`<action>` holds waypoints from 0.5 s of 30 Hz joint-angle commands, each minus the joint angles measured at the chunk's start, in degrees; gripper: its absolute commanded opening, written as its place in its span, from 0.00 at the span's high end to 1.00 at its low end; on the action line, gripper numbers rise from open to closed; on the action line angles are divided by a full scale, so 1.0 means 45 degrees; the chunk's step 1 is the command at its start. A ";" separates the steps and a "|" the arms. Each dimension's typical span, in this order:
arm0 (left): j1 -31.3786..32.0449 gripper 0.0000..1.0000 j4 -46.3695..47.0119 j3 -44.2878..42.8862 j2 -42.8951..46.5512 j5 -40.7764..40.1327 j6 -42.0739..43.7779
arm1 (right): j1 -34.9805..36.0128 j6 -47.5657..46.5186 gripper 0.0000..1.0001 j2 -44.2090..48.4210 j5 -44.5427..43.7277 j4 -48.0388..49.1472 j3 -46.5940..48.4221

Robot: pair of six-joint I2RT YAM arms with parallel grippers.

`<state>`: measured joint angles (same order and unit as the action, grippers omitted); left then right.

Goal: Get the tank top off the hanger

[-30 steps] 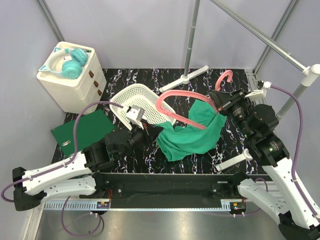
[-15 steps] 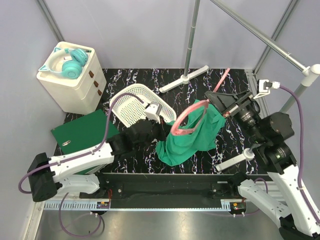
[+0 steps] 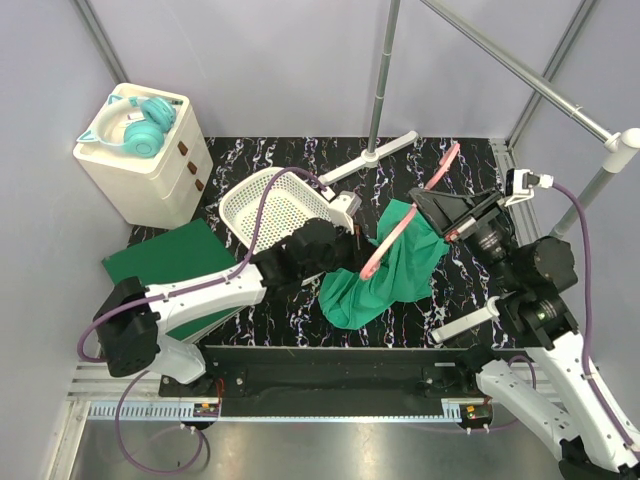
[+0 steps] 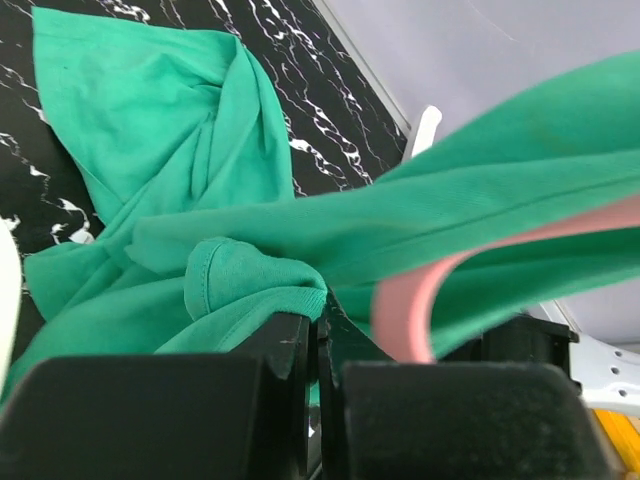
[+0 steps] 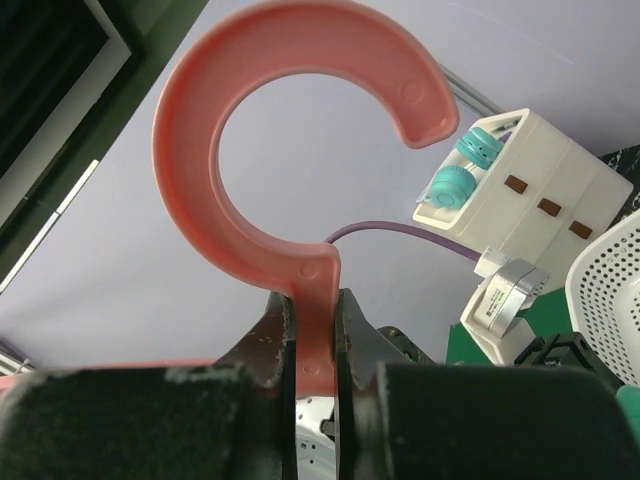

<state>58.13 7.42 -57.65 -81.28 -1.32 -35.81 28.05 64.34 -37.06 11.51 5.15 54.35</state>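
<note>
The teal-green tank top (image 3: 385,278) hangs limp from the coral-pink hanger (image 3: 393,240), its lower part crumpled on the black marbled table. My right gripper (image 3: 437,192) is shut on the hanger's neck just below the hook (image 5: 300,130) and holds the hanger raised and tilted. My left gripper (image 3: 356,247) is at the tank top's left edge, jaws shut on a fold of the fabric (image 4: 250,285). The pink hanger arm (image 4: 420,310) passes just right of the left fingers, with the tank top's strap draped over it.
A white perforated basket (image 3: 275,205) lies tilted behind the left arm. A flat dark-green folder (image 3: 165,260) lies at left. A white drawer unit with teal headphones (image 3: 140,150) stands back left. A grey rail stand base (image 3: 370,158) is at the back.
My left arm has reached right from beside the basket to the tank top's edge. The right gripper has turned the raised hanger somewhat, lifting it a little higher.
</note>
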 commanded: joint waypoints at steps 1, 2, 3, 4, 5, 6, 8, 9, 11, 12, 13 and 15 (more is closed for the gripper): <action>-0.0163 1.00 0.0949 -0.0432 0.0034 0.0821 -0.0226 | -0.0023 0.0816 1.00 -0.0007 0.0313 0.3476 -0.0727; -0.0164 1.00 0.0929 -0.0432 0.0072 0.0802 -0.0206 | -0.0023 0.1014 1.00 -0.0026 0.0333 0.3852 -0.0923; -0.0183 1.00 0.0910 -0.0354 0.0170 0.0705 -0.0186 | -0.0023 0.1190 1.00 -0.0046 0.0333 0.4069 -0.1157; -0.0222 1.00 0.0871 -0.0276 0.0209 0.0665 -0.0167 | -0.0023 0.1462 1.00 -0.0027 0.0295 0.4148 -0.1198; -0.0241 1.00 0.0832 -0.0217 0.0268 0.0607 -0.0147 | -0.0023 0.1716 1.00 -0.0046 0.0294 0.4323 -0.1276; -0.0280 1.00 0.0715 -0.0197 0.0345 0.0510 -0.0089 | -0.0023 0.2086 1.00 -0.0027 0.0198 0.4654 -0.1663; -0.0320 1.00 0.0617 -0.0119 0.0405 0.0431 -0.0050 | -0.0023 0.2733 1.00 0.0110 0.0080 0.5651 -0.2037; -0.0358 1.00 0.0501 -0.0100 0.0444 0.0431 -0.0011 | -0.0023 0.2676 1.00 0.0130 0.0060 0.5479 -0.1864; -0.0417 0.98 0.0305 -0.0119 0.0541 0.0430 0.0067 | -0.0023 0.1373 1.00 0.0149 -0.0095 0.3085 -0.1124; -0.0437 0.94 -0.0025 -0.0138 0.0580 0.0411 0.0222 | -0.0023 0.0884 1.00 0.0130 -0.0193 0.2166 -0.0366; -0.0456 0.86 -0.0221 -0.0119 0.0639 0.0353 0.0321 | -0.0023 0.0144 1.00 0.0130 -0.0291 0.0997 -0.0126; -0.0495 0.65 -0.0650 0.0113 0.1028 0.0333 0.0690 | -0.0023 -0.0602 1.00 0.0208 -0.0350 0.0344 0.0225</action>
<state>56.34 5.58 -57.63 -80.75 0.21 -35.29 28.05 69.17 -37.08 11.38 13.98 49.41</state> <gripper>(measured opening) 0.201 0.121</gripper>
